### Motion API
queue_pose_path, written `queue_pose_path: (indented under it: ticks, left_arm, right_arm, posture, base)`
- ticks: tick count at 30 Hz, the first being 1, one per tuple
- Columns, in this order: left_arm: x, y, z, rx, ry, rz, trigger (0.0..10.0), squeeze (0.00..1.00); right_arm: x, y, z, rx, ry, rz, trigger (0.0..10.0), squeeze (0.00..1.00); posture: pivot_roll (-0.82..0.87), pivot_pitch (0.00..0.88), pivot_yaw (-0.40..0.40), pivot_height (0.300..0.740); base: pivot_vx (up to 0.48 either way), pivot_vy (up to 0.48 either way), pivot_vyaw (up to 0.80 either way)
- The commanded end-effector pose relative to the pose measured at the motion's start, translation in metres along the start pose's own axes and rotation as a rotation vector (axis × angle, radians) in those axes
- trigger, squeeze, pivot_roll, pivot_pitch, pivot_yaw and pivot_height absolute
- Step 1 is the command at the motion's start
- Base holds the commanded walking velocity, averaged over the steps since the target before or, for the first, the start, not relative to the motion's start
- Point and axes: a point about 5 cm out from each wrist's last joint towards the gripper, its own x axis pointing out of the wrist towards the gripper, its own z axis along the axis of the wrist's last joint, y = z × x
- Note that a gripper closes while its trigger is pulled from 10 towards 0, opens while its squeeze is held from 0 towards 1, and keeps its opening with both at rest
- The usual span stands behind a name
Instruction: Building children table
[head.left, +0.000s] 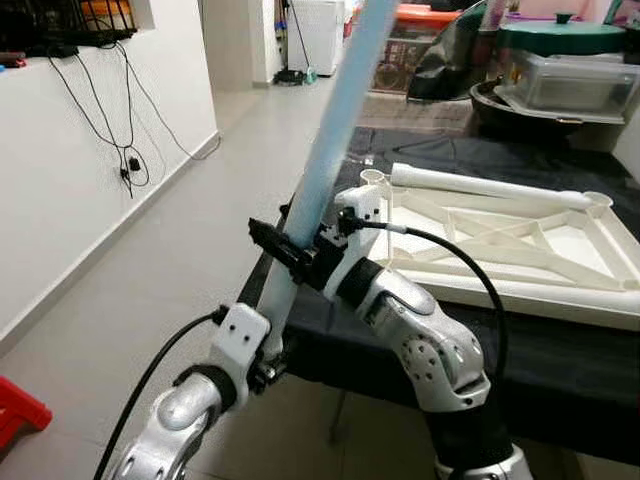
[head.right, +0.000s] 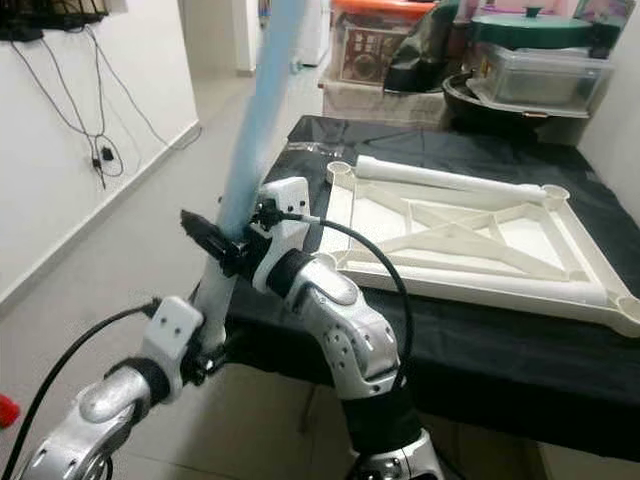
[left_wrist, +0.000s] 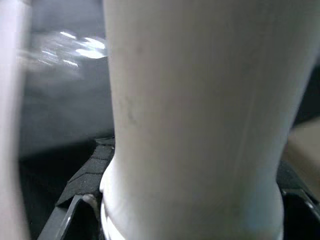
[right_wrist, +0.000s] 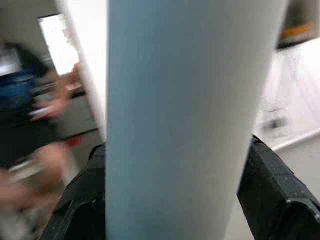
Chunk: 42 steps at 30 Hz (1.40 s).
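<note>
Both grippers, left (head.left: 268, 350) and right (head.left: 290, 248), clamped on leg (head.left: 325, 150), held tilted off table edge. Tabletop (head.left: 500, 240) lies upside down on black cloth (head.left: 560, 350). I judge leg not yet socketed; assembly early.

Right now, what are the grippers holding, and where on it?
Both hold one table leg: the left gripper near its white lower end, the right gripper higher up, where white meets pale blue.

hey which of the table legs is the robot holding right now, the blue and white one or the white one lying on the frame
The blue-and-white leg, standing tilted off the table's near-left corner, both grippers' jaws shut on it: left gripper low, right gripper above. The white leg lies untouched on the upturned table frame.
</note>
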Motion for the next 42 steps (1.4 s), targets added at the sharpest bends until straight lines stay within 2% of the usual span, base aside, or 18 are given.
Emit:
queue_pose_path:
  ticks: [1, 3, 6, 9, 22, 30, 31, 36, 37, 42]
  left_arm:
    - [-0.007, -0.003, 0.007, -0.042, -0.034, -0.082, 10.0, 0.0]
    - [-0.008, -0.004, 0.006, -0.053, -0.032, -0.097, 10.0, 0.0]
    - [-0.014, -0.011, 0.004, -0.123, -0.028, -0.185, 10.0, 0.0]
    - [-0.017, -0.016, 0.003, -0.158, -0.022, -0.238, 10.0, 0.0]
    - [-0.03, -0.039, -0.003, -0.229, 0.023, -0.374, 10.0, 0.0]
    - [-0.032, -0.042, -0.006, -0.225, 0.037, -0.386, 10.0, 0.0]
    - [-0.032, -0.042, -0.006, -0.227, 0.038, -0.388, 10.0, 0.0]
    - [-0.032, -0.041, -0.006, -0.229, 0.039, -0.389, 10.0, 0.0]
    - [-0.032, -0.041, -0.006, -0.228, 0.04, -0.389, 10.0, 0.0]
    - [-0.032, -0.04, -0.007, -0.227, 0.048, -0.394, 10.0, 0.0]
  right_arm:
    - [-0.006, -0.001, -0.003, 0.058, 0.042, 0.091, 10.0, 0.0]
    - [-0.008, 0.0, -0.003, 0.066, 0.047, 0.119, 10.0, 0.0]
    - [-0.016, 0.009, -0.006, 0.08, 0.114, 0.269, 10.0, 0.0]
    - [-0.019, 0.013, -0.008, 0.081, 0.149, 0.323, 10.0, 0.0]
    - [-0.024, 0.019, -0.017, 0.075, 0.232, 0.403, 10.0, 0.0]
    - [-0.028, 0.023, -0.019, 0.096, 0.255, 0.446, 10.0, 0.0]
    - [-0.03, 0.025, -0.02, 0.104, 0.265, 0.465, 4.4, 0.0]
    - [-0.031, 0.026, -0.021, 0.109, 0.271, 0.478, 4.4, 0.0]
    - [-0.032, 0.028, -0.021, 0.115, 0.275, 0.491, 0.0, 0.0]
    - [-0.033, 0.03, -0.021, 0.129, 0.263, 0.5, 0.0, 0.0]
  posture:
    - [0.14, 0.0, -0.05, 0.74]
    - [0.14, 0.0, -0.05, 0.74]
    - [0.14, 0.0, -0.05, 0.74]
    - [0.14, 0.004, -0.05, 0.74]
    - [0.13, 0.011, -0.045, 0.74]
    - [0.13, 0.003, -0.041, 0.74]
    - [0.13, 0.0, -0.044, 0.74]
    - [0.13, 0.0, -0.044, 0.74]
    - [0.13, 0.0, -0.042, 0.74]
    - [0.13, 0.0, -0.037, 0.74]
  base:
    - [0.0, 0.0, 0.0]
    - [0.0, 0.0, 0.0]
    - [0.0, 0.0, 0.0]
    - [0.0, 0.0, 0.0]
    - [0.0, 0.0, 0.0]
    - [0.0, 0.0, 0.0]
    - [0.0, 0.0, 0.0]
    - [0.0, 0.0, 0.0]
    - [0.0, 0.0, 0.0]
    - [0.0, 0.0, 0.0]
